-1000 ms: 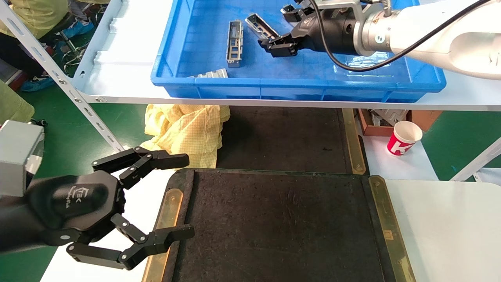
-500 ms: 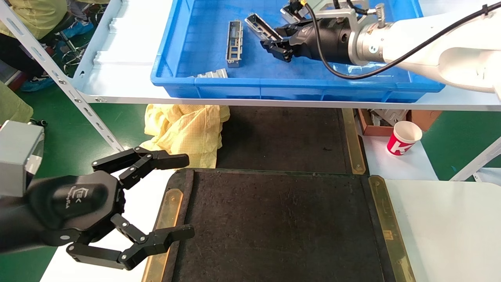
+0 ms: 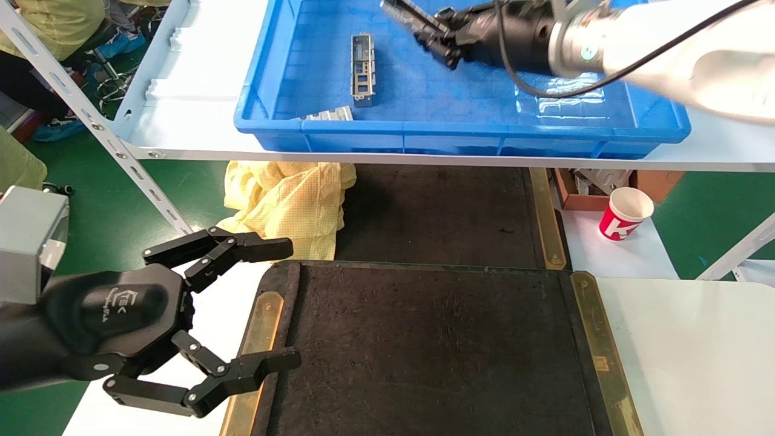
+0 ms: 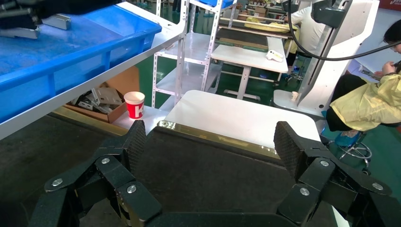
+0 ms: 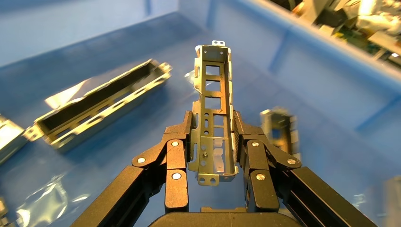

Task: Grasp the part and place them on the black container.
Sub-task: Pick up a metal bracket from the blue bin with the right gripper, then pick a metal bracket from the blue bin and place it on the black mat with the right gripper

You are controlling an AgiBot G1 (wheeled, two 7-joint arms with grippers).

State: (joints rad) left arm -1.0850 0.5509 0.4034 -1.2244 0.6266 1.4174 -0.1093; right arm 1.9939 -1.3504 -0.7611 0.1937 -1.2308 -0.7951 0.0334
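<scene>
The right pincer (image 5: 213, 142) holds one part (image 5: 213, 111) tightly between its fingers, lifted above the blue bin (image 3: 424, 130). The left pincer (image 3: 266, 306) is wide open beside the left edge of the black container (image 3: 436, 351).

Even, bright overhead light fills every view, with only soft shadows. In the head view the right arm (image 3: 636, 42) is smeared with motion blur, while the left hand (image 3: 266, 306) and the black container (image 3: 436, 351) are crisp. White glare spots sit on the blue bin (image 3: 557, 100) floor. In the right wrist view the part (image 5: 213, 113) is sharp; the bin behind is soft and hazy.
</scene>
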